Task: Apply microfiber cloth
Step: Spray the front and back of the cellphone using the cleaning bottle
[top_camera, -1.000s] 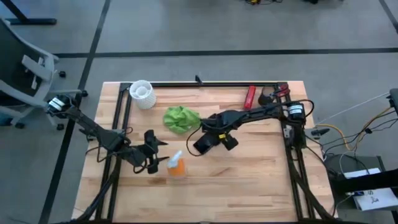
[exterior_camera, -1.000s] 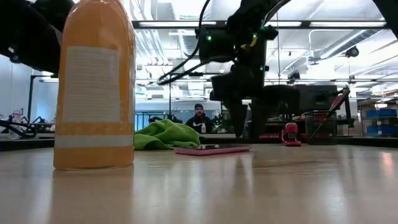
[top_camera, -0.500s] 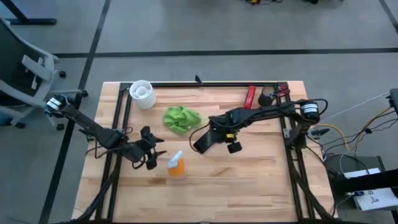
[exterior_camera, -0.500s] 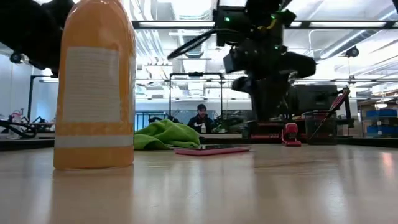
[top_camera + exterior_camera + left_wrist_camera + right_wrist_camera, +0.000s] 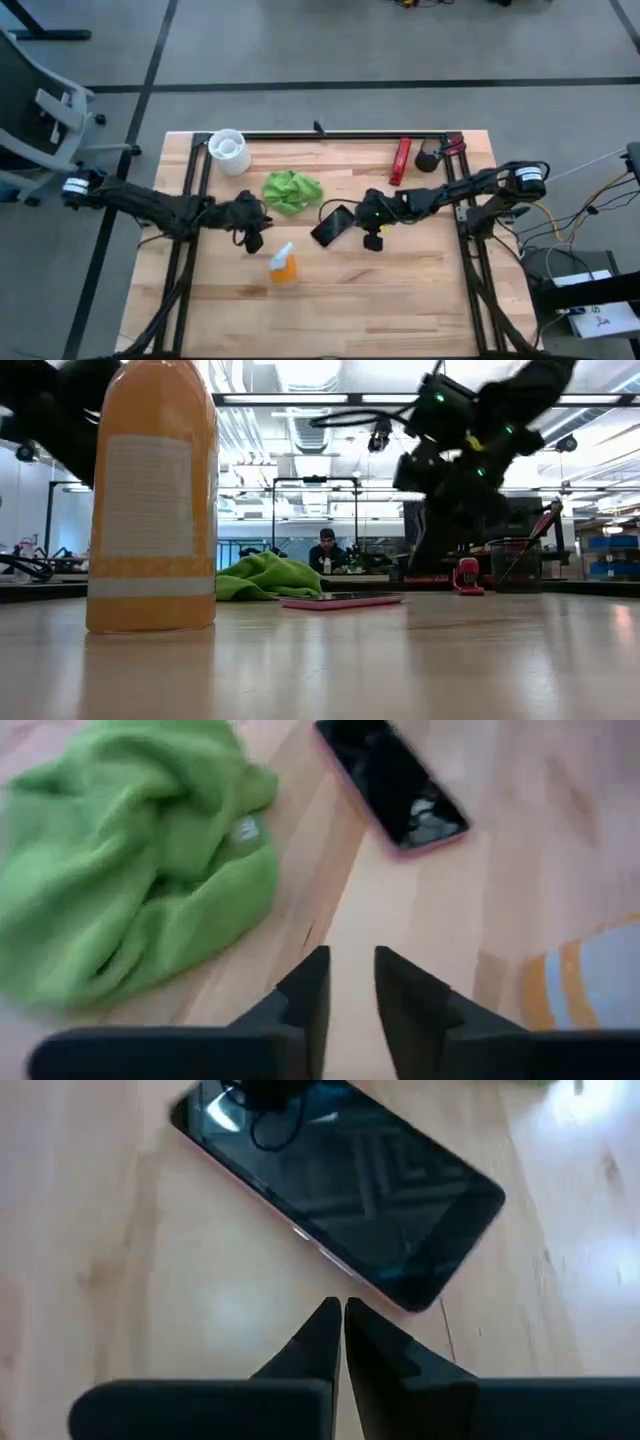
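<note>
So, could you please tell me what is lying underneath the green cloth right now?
The microfiber cloth sits bunched directly on the wooden table. The phone lies beside it, uncovered. Whatever its folds cover cannot be seen. The left pincer is near it, empty.

One camera is looking straight down on the whole counter (image 5: 400, 290) from well above. Another is sitting at counter height, facing level across it, very close to the spray bottle (image 5: 152, 495). Each wrist camera is peering down closely. All four are sharing the phone (image 5: 332, 225), lying at 4 o'clock from the microfiber cloth (image 5: 291, 190) in the overhead view.
</note>
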Controlling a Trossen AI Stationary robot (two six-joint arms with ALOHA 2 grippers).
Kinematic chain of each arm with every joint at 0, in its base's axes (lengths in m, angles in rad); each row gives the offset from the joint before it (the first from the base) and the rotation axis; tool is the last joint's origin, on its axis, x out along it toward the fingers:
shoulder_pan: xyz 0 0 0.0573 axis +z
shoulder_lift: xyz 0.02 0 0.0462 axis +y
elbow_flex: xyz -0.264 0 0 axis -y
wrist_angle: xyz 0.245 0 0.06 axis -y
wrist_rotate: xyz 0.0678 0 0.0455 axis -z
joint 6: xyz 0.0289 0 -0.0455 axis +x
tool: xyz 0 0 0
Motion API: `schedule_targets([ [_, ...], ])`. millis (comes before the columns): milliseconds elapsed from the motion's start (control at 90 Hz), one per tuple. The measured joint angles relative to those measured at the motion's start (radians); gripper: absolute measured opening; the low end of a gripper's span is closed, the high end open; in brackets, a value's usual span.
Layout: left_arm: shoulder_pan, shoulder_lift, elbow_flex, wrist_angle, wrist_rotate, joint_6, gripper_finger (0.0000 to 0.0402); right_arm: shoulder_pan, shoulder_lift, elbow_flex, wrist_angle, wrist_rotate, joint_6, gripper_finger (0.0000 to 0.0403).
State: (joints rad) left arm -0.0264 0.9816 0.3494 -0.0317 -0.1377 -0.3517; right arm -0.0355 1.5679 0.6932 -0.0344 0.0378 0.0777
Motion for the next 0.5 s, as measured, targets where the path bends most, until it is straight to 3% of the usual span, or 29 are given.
schedule_targets([
  [144,0.111,0.096,-0.015,0.139,0.146,0.042,0.0005,0.037,0.02,-0.031,0.038,0.152,0.006,0.0002],
  [311,0.16,0.244,-0.017,0.299,0.264,0.082,0.0007,0.096,0.028,-0.066,0.094,0.328,-0.068,0.0003],
  [500,0.169,0.441,-0.009,0.554,0.286,0.075,0.0001,0.095,0.097,-0.072,0.123,0.398,-0.1,0.0016],
])
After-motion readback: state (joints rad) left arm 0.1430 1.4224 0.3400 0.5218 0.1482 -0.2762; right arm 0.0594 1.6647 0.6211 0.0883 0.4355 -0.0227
